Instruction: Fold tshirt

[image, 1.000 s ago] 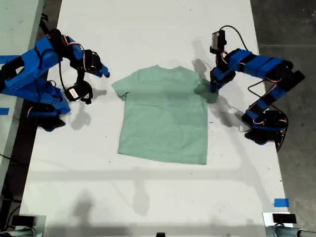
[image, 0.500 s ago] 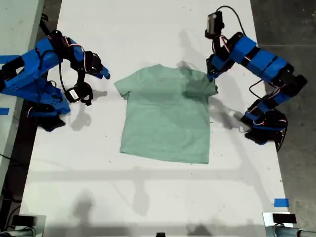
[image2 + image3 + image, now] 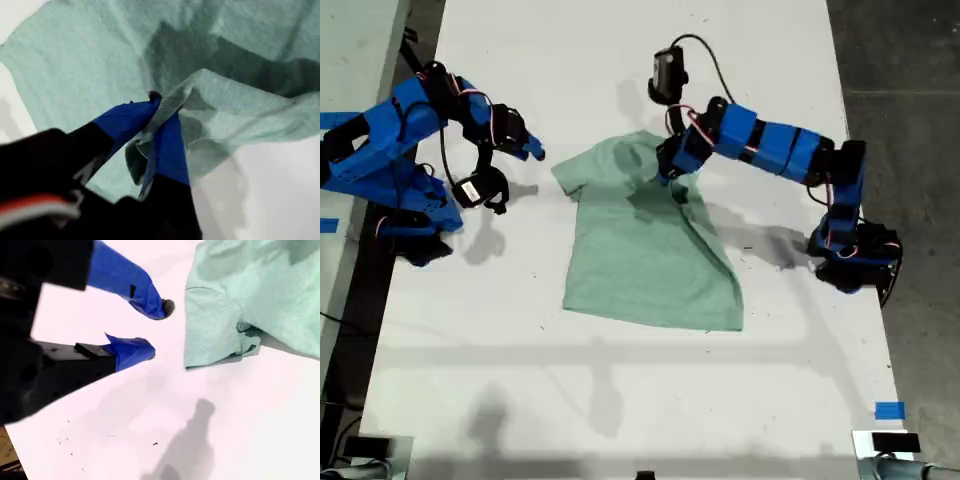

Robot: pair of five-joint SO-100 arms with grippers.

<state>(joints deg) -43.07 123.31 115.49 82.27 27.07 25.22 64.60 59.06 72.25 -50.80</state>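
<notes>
Pinching tshirt sleeve, first claw clamped.

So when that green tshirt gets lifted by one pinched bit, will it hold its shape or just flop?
Likely flop: the tshirt bunches and drapes where my first gripper pinches it. It probably drags easily, since one pinch seems to pull a whole flap over. It looks light and creases readily, judging by the folds at the sleeve.

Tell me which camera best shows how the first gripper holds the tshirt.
The first wrist view: my first gripper pinches a bunched fold of the tshirt between its blue fingers. The exterior view shows the grip small. The second wrist view shows only a sleeve.
</notes>
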